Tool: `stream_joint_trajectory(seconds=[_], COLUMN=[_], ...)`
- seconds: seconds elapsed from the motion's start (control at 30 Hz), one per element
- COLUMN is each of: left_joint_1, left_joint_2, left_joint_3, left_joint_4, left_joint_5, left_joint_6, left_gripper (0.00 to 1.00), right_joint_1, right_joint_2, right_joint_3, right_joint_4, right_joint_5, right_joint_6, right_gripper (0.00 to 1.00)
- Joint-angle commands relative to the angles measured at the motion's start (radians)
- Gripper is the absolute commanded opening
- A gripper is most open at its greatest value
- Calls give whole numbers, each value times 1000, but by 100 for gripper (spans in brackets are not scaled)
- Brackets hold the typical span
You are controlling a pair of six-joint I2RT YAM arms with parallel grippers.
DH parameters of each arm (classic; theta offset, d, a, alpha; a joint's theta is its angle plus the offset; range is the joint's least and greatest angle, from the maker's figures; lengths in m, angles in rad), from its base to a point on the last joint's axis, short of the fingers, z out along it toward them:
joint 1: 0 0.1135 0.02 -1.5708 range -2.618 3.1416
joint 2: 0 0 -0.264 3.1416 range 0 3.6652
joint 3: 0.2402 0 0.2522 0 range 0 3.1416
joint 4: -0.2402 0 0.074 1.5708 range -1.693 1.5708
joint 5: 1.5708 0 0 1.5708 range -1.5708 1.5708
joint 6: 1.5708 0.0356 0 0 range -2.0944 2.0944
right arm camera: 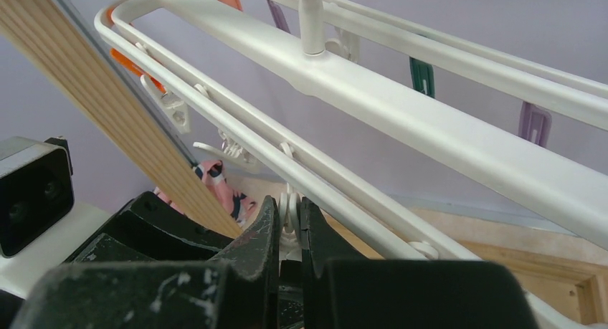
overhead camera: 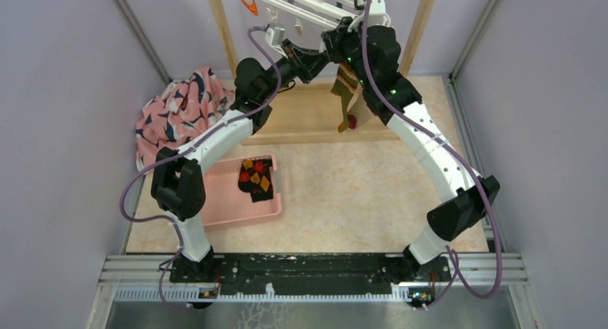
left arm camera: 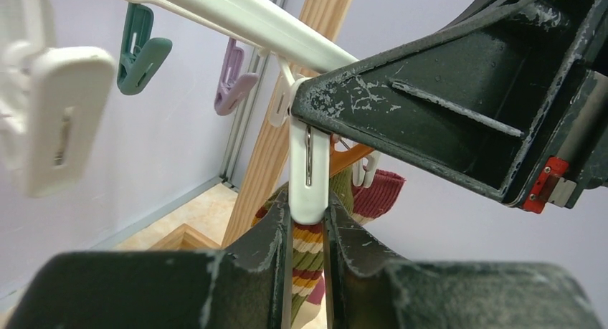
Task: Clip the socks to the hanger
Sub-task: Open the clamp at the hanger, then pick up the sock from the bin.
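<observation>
Right gripper (right arm camera: 289,221) pinched on white clip (left arm camera: 310,164) under hanger (right arm camera: 401,107), likely levering it open. Left gripper (left arm camera: 305,225) clamps white clip's lower end, striped sock (left arm camera: 307,261) hanging behind. Argyle sock (overhead camera: 256,180) lies in pink tray (overhead camera: 222,200).

From above, the hanger (overhead camera: 301,3) runs off the top edge, so I can't see its hook. On the left wrist view, the left claw (left arm camera: 307,211) pinches a white clip, with the striped sock (left arm camera: 307,264) partly hidden behind. A nearer clip (left arm camera: 54,121) is blurred and cropped. The right claw (right arm camera: 289,206) hides nearly all of the white clip (right arm camera: 290,229) between its fingers. I can't tell whether that clip bites the sock.
</observation>
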Motion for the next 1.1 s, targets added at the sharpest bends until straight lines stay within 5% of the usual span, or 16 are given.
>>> stream_joint_trajectory(seconds=[0.0, 0.17, 0.47, 0.63, 0.8, 0.9, 1.07], left_joint_1=[3, 3, 2, 2, 1, 1, 3], left_joint_2=[-72, -147, -313, -408, -457, -586, -793], left_joint_3=[-57, -148, -436, -545, -519, -658, -866], left_joint_4=[49, -60, -202, -338, -780, -835, -954], left_joint_5=[33, 70, -31, -279, -697, -799, -865], left_joint_6=[5, 115, 281, 314, 242, 153, 28], left_gripper=[21, 30, 32, 36, 60, 76, 84], right_joint_1=[-17, -20, -28, -30, -35, -46, -59], right_joint_2=[-2, -2, 9, 3, -4, -9, -12], right_joint_3=[30, 33, 40, 29, 9, -7, -28], right_joint_4=[27, 29, 37, 48, 61, 67, 80], right_joint_5=[-18, -28, -80, -100, -113, -117, -136], right_joint_6=[18, 21, 31, 33, 36, 37, 51], right_gripper=[0, 0, 0, 0, 0, 0, 0])
